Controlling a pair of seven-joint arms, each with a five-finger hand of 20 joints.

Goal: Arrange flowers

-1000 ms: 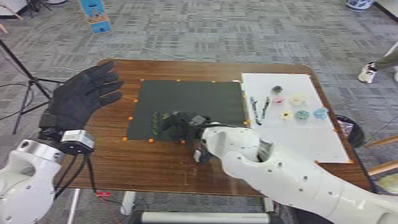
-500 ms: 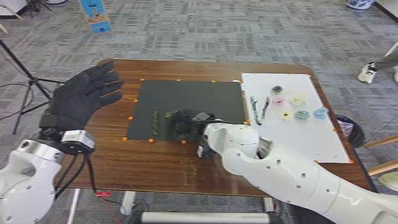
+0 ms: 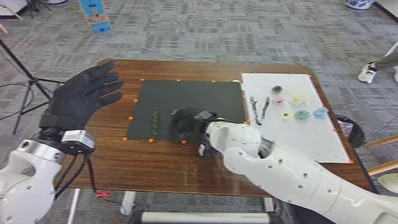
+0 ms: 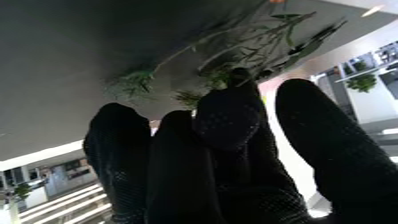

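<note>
Sitting over the dark mat [image 3: 197, 95] near the centre of the head view, the right hand [image 3: 185, 122] is close by leafy stems [image 4: 253, 42]; whether it is clamped on one, I cannot tell. A green sprig [image 3: 155, 124] lies to its left. The left hand [image 3: 82, 92] waits, fingers apart, at upper left. Thin leaves could snag on the glove fabric, so lifting away might drag the stems askew or tangle them together.

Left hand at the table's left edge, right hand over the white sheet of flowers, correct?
No: head view has the right hand over the black mat. Left hand at the left edge of the table stands; flowers are on the white sheet.
</note>
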